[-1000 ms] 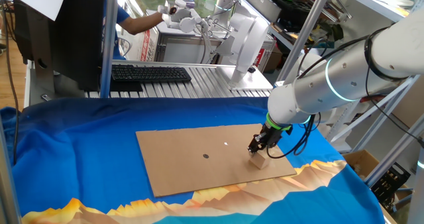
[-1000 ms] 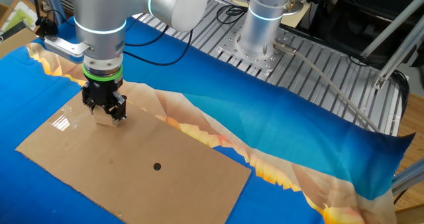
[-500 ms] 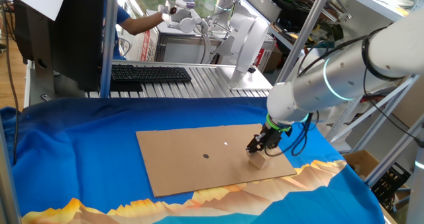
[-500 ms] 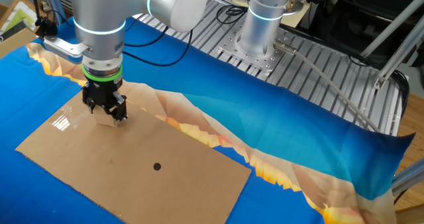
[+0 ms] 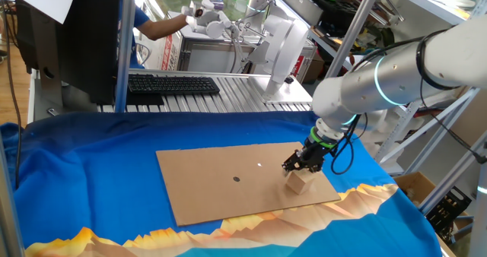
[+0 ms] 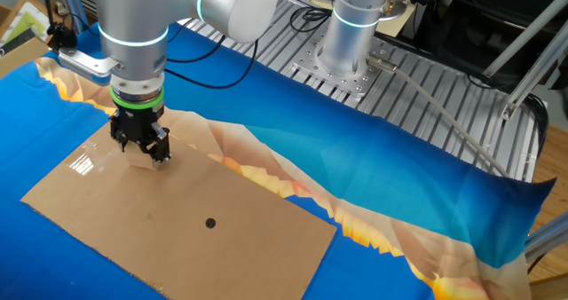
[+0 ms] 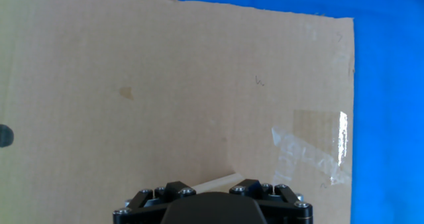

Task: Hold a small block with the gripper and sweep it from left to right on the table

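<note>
The small block [image 5: 300, 182], a light tan wooden cube, rests on the brown cardboard sheet [image 5: 221, 182] near its right end, on the blue-clothed table [image 5: 91, 173]. My gripper [image 5: 302, 168], a black claw under a green ring, stands over the block with its fingers down its sides, shut on it. In the other fixed view the gripper [image 6: 139, 147] covers most of the block [image 6: 138, 158] on the cardboard [image 6: 177, 238]. In the hand view only a pale sliver of the block [image 7: 219, 181] shows between the fingers of the gripper [image 7: 212, 188].
A black dot [image 5: 237, 179] marks the cardboard's middle. A shiny tape patch [image 7: 311, 151] lies near the cardboard's right edge. Behind the table are a grey metal bench with a black keyboard [image 5: 173, 84], a white robot hand [image 5: 209, 21] and the arm's base [image 6: 351, 34].
In one fixed view the arm's elbow has swung up and right, and more of the block shows under the claw. The other fixed view shows no change.
</note>
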Tool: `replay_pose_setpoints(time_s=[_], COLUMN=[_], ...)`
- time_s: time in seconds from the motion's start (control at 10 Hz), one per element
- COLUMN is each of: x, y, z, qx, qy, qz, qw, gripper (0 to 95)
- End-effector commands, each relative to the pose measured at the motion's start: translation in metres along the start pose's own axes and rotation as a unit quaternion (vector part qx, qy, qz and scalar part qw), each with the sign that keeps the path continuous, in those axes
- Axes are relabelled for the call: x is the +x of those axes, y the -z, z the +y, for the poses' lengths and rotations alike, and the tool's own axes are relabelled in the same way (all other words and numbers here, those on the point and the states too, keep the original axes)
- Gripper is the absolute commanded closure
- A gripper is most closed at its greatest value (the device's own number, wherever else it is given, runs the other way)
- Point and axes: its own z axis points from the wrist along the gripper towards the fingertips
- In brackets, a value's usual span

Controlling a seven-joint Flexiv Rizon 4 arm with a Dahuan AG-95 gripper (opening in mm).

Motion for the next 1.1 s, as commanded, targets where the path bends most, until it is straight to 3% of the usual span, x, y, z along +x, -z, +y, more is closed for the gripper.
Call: replay_pose_setpoints(time_s=[0.1,0.3,0.6,1.0,1.1], x=[0.0005,0.0009,0.0008,0.0008,0.0008], y=[0.0003,0.0012,0.0015,0.0016,0.0016], z=[0.002,0.0044,0.0052,0.0052,0.0052], qx=[0.001,0.001,0.001,-0.001,0.001], qy=[0.013,0.011,0.075,0.146,0.153], qz=[-0.002,-0.002,-0.005,-0.005,-0.005], qw=[0.9999,0.9999,0.9972,0.9893,0.9882], gripper=[0.0,0.0,0.0,0.0,19.0])
